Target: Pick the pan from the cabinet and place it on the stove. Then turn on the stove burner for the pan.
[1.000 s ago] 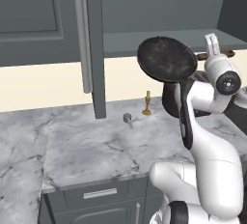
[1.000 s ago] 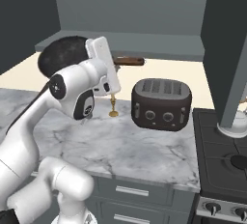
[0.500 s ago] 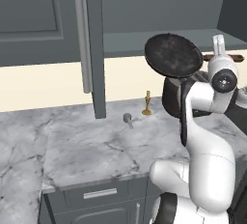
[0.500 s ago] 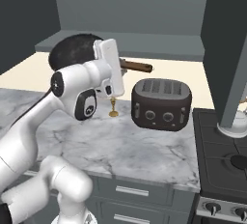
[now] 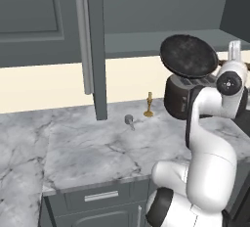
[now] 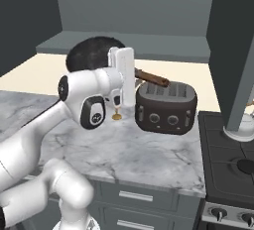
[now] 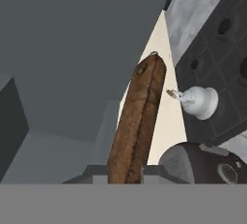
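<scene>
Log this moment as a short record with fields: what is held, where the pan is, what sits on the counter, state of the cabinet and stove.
held: pan, gripped by its brown handle
gripper: shut on the handle, raised above the counter
pan position: in the air, tilted on edge, higher than the toaster and left of it, not on the stove
counter: toaster, small brass figure, small grey object
cabinet: door open
stove: right of the toaster, a white kettle on it

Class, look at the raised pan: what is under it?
Under the pan is the marble counter, left of the toaster. The arm hides the toaster's right part. The gripper holds the pan's brown handle.
</scene>
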Robot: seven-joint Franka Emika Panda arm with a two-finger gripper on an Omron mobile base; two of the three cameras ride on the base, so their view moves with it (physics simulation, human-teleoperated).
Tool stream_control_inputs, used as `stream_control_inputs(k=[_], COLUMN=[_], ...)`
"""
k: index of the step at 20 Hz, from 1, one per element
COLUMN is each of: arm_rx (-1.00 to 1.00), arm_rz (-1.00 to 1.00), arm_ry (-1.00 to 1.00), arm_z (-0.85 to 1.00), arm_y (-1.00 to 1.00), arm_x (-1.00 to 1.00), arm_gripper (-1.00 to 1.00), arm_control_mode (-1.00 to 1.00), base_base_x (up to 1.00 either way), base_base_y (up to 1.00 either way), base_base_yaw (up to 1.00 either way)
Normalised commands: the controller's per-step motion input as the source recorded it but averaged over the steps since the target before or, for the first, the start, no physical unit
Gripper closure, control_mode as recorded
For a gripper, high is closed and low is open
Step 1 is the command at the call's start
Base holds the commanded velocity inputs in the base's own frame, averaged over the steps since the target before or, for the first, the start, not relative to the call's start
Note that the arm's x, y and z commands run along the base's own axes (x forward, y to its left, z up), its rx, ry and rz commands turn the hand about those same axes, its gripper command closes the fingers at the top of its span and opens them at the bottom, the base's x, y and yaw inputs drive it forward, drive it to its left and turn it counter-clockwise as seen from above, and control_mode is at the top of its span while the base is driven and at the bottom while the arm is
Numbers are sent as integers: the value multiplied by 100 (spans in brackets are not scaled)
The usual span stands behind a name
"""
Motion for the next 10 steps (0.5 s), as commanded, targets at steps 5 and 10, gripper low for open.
stream_control_inputs(k=[5, 10], arm_rx=[0, 0], arm_rz=[-17, -16], arm_ry=[0, 0], arm_z=[-20, -19], arm_y=[-33, -36], arm_x=[-30, -35], arm_gripper=[100, 100], arm_control_mode=[-100, -100], base_base_x=[0, 0], base_base_y=[0, 0], base_base_yaw=[0, 0])
